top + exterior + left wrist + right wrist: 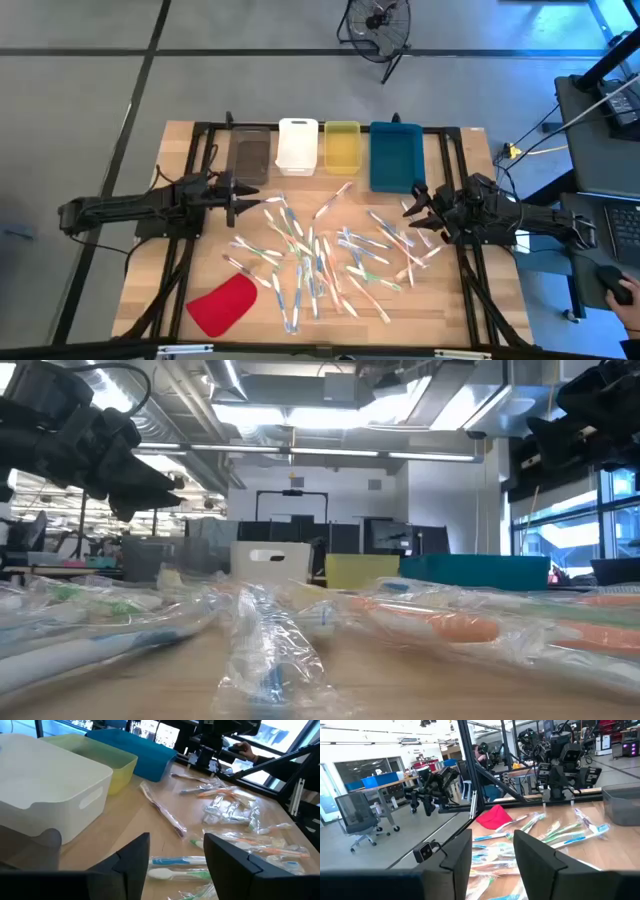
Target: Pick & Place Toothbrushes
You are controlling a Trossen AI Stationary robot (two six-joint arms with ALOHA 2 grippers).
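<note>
The toothbrushes lie scattered in clear wrappers across the middle of the table, just in front of 4 bins along the far edge, grey, white, yellow and blue, which probably are there to receive them. The left gripper hovers at the pile's left edge and the right gripper at its right, both with fingers apart and empty, likely so each can work its own side. Only the high view shows all 4 bins and the flat red piece; the low view shows the crinkled wrapping up close.
</note>
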